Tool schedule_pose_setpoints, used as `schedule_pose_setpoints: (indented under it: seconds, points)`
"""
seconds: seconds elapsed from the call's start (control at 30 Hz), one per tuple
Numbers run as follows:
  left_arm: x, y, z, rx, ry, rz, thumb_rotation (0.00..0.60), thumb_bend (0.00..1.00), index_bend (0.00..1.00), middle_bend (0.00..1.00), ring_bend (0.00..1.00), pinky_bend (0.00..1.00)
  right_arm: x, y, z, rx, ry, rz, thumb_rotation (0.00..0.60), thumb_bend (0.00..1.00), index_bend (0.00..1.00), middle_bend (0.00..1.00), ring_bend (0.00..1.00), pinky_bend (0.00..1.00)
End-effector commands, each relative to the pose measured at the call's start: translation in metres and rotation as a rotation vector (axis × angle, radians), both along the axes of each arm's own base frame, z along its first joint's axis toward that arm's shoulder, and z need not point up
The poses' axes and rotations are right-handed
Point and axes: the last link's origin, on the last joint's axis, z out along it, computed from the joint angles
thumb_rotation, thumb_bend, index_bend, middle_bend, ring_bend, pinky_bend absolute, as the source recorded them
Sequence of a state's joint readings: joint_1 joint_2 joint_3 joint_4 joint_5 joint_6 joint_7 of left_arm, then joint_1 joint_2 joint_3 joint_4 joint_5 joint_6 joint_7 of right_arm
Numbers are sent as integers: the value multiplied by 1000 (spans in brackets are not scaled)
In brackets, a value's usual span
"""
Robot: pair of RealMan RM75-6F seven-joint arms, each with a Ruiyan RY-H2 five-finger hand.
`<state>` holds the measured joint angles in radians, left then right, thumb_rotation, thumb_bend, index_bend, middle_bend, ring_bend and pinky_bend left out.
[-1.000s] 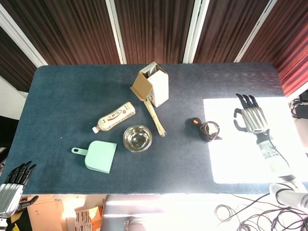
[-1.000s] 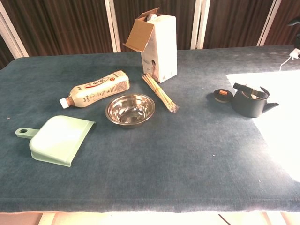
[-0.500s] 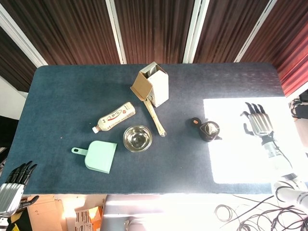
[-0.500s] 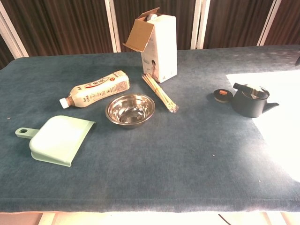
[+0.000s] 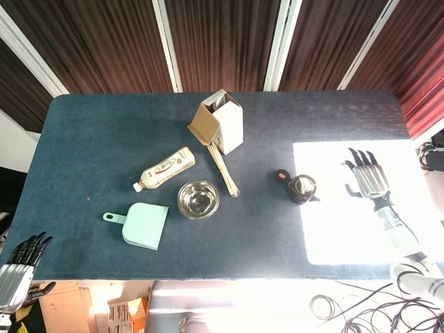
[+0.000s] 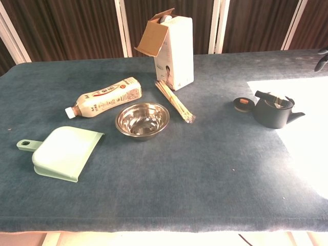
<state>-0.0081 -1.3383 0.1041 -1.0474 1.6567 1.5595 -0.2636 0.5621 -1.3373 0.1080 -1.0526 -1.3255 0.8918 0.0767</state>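
Our right hand [image 5: 365, 177] hovers over the sunlit patch of the bench [image 5: 97, 139], its fingers [image 5: 357, 158] spread apart and holding nothing, palm turned down. Nearest to it, just to its left and not touching, sits a small dark teapot [image 5: 302, 189], squat and round, spout toward the hand and handle to the far side; in the chest view the pot stands open at the top. Its lid [image 5: 281, 175], dark with an orange knob, lies flat on the blue cloth just beside the pot, which we judge is why the mouth is bare.

Our left hand [image 5: 17, 267] hangs over the near left corner, above the bench top, fingers loosely apart and empty, well away from everything.

Toward the middle, an empty steel bowl [image 5: 198, 198] stands upright, a bundle of wooden chopsticks [image 5: 223, 171] lying just beside it and running up to a white carton [image 5: 223, 123] that stands upright with its flap open. A labelled drink bottle [image 5: 165, 168] lies on its side near the bowl, and a mint-green dustpan [image 5: 140, 224] rests flat, handle pointing left.
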Motion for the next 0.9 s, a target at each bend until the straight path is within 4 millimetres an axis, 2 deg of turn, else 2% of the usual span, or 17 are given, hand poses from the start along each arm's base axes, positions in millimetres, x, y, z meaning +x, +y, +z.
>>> schedule_pose_setpoints:
  seconds: [0.03,0.2,0.37,0.5,0.9]
  points:
    - [0,-1,0,2,1,-1,600,1,0,8,0,130,17,10,-9,59,22,85,600,572,271,0,0,0]
    - [0,-2,1,8,0,0,600,1,0,8,0,130,32,13,-20,104,34,125,600,806,279,0,0,0]
    - [1,-3,2,13,3,-1,600,1,0,8,0,130,42,10,-27,122,46,138,600,930,304,0,0,0]
    - [2,-2,3,15,3,-2,600,1,0,8,0,130,45,8,-30,131,56,138,600,963,322,0,0,0]
    - [1,-2,3,14,4,3,600,1,0,8,0,130,45,7,-47,165,66,120,600,965,347,0,0,0]
